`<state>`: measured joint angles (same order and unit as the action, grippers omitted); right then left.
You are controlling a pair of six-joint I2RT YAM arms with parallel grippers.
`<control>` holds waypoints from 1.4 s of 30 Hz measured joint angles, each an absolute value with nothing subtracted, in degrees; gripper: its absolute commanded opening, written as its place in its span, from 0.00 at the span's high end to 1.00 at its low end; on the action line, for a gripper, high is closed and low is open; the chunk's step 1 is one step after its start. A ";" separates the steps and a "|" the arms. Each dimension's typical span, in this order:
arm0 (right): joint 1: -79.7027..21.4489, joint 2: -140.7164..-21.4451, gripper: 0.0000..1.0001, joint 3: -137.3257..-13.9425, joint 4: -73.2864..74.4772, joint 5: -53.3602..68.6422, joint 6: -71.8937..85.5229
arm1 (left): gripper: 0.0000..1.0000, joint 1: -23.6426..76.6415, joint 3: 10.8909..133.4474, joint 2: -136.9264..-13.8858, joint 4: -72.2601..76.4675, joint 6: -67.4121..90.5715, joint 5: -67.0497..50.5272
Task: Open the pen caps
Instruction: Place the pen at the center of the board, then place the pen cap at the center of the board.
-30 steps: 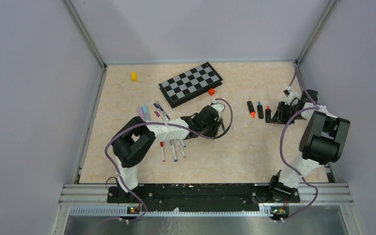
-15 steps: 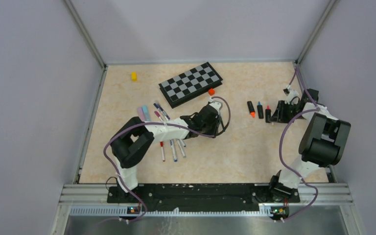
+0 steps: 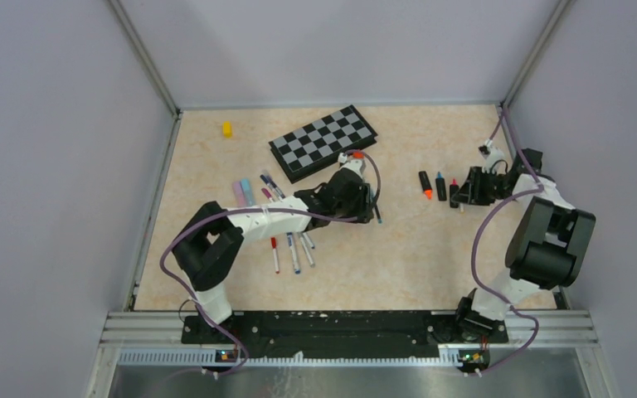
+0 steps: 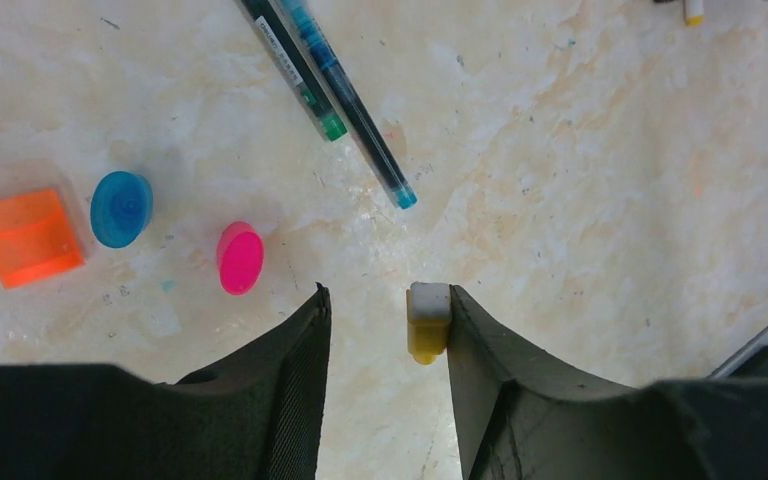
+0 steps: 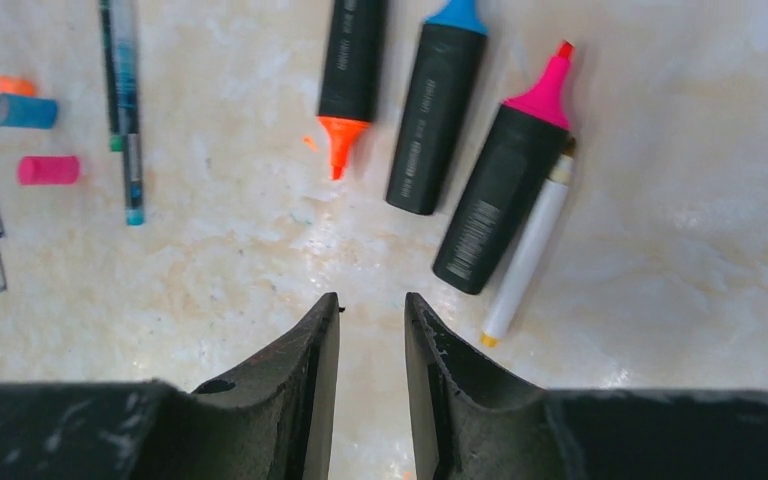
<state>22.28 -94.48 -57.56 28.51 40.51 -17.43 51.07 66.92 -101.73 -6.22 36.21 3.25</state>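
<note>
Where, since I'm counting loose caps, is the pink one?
In the left wrist view, the pink cap lies on the table left of centre, just right of the blue cap.

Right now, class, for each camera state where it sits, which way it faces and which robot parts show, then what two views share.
Top external: above and behind, looking down on the table; left arm and right arm show.
Left wrist: on the left arm, facing down at the pink cap and blue cap; the left gripper shows.
Right wrist: on the right arm, facing down at three highlighters; the right gripper shows.
Shared: both wrist views show the pink cap.
</note>
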 measured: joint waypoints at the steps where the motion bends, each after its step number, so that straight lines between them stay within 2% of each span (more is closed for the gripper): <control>1: 22.26 -94.08 0.71 -57.56 28.62 41.58 -17.89 | 0.51 50.63 66.92 -101.49 -6.09 37.41 2.96; 6: 20.43 -91.31 0.71 -57.47 30.59 48.77 -23.05 | 0.51 49.28 66.92 -101.36 -6.04 41.69 1.17; 12: 11.29 -85.27 0.78 -54.00 32.86 58.83 -35.64 | 0.54 48.97 66.98 -101.36 -6.61 45.69 0.01; 14: 8.27 -82.13 0.78 -50.54 34.20 63.48 -44.14 | 0.58 48.84 67.44 -101.36 -8.27 46.98 -0.23; 15: 6.94 -80.31 0.81 -48.18 35.68 65.98 -50.33 | 0.60 48.77 67.77 -101.34 -9.26 47.77 -0.38; 17: 5.08 -77.08 1.00 -43.57 39.68 70.26 -63.07 | 0.63 48.77 68.66 -101.36 -11.09 49.30 -0.47; 20: 3.42 -74.65 1.00 -37.23 46.59 74.52 -82.26 | 0.65 48.73 69.08 -101.36 -12.64 51.57 -0.60; 25: -2.20 -74.46 1.00 -35.27 49.80 74.65 -100.84 | 0.65 48.71 68.79 -101.36 -14.61 55.44 -1.50; 31: -14.61 -69.76 1.00 -32.86 36.71 67.88 -96.51 | 0.65 48.71 68.66 -101.36 -15.09 58.22 -2.83; 42: -24.47 -71.53 1.00 -31.70 15.31 55.35 -80.07 | 0.64 48.71 68.58 -102.08 -15.07 60.10 -5.17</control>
